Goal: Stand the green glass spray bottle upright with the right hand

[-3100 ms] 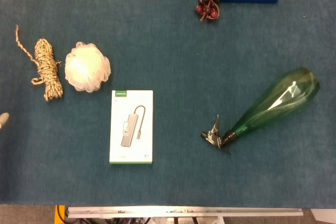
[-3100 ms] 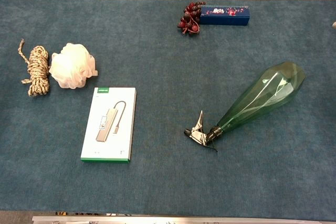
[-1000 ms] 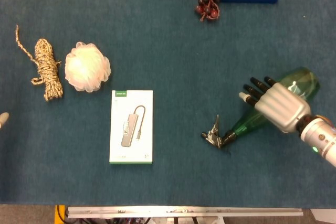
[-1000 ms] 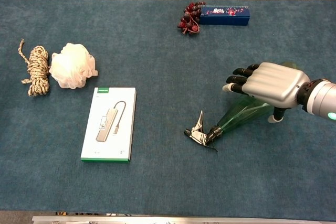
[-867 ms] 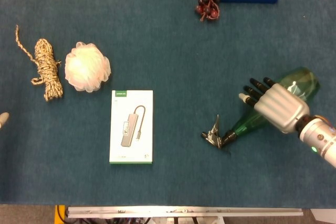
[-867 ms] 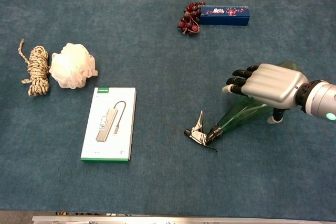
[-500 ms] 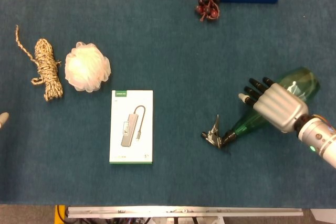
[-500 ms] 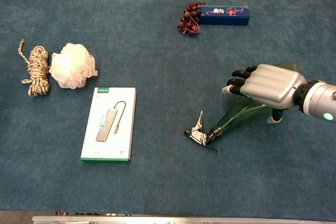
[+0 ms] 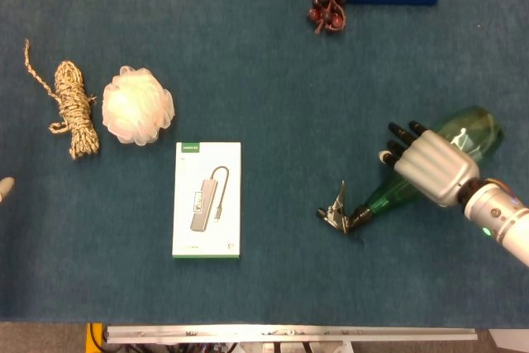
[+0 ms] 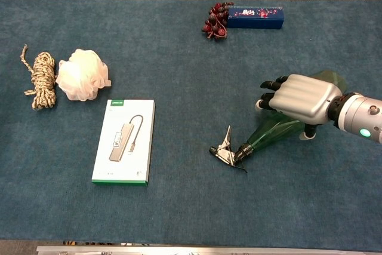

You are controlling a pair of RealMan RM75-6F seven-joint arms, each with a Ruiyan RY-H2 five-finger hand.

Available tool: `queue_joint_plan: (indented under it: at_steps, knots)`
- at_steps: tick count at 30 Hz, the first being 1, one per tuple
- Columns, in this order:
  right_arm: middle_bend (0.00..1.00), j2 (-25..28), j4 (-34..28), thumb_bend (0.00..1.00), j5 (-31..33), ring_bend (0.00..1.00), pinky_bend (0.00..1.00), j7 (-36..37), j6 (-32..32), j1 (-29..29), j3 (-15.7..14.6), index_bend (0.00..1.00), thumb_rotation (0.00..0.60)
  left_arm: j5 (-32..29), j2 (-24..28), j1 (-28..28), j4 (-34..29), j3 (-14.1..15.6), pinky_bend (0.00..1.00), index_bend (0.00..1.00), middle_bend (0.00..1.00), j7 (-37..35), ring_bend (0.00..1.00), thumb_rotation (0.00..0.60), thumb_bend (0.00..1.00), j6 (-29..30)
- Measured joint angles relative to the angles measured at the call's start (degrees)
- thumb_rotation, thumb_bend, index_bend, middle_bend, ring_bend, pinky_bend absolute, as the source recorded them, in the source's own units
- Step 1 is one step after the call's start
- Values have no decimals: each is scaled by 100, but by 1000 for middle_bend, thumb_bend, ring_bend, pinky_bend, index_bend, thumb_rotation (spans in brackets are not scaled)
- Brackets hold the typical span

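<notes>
While lying on its side: green glass spray bottle (image 9: 450, 155), on the blue tabletop (image 9: 264, 55), right of centre, well apart from the USB hub box (image 9: 207, 198).
Long axis: diagonal; wide base toward far right, narrow neck toward near left.
Pointing: metal trigger sprayer (image 9: 337, 213) at the near-left end, aimed toward the box.
Right hand (image 9: 430, 167): poised over the mid-body, palm down, fingers (image 10: 271, 94) parted and reaching past the far side, thumb on the near side; not clamped; contact with the glass unclear.
Left hand: only a pale tip (image 9: 5, 188) at the left edge; state cannot be told.
Risk, slip: smooth tapered glass, likely to slide toward the neck under a loose grasp.
Risk, roll: round body, liable to turn away if pushed from one side.
Risk, topple: sprayer weight high once raised; tipping if released before the base sits flat.
</notes>
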Motion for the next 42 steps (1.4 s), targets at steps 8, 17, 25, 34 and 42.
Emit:
queue_joint_plan:
  at_steps: [8,17,25,34,42]
  knots:
    - [389,-99,148,0,-148,239,330,235,49,6,-37,344,600,-1,0,0,0,0,0,0,0,0,0,600,0,-1]
    - [568,-155,301,0,-494,439,491,595,155,-42,-61,488,600,-1,1,0,-1,0,0,0,0,0,0,600,0,-1]
    - [606,-131,349,0,-821,475,515,1193,365,-175,-20,529,600,0,0,-2,-1,-2,0,0,0,0,0,600,0,-1]
    - [607,-169,439,0,-1308,476,515,2609,960,-481,182,530,600,2,5,-1,-11,5,0,0,0,-14,0,600,0,-8]
    - [606,-483,930,0,-1814,476,516,4632,1765,-862,397,531,600,16,31,-6,-35,19,0,0,0,-45,0,600,0,-32]
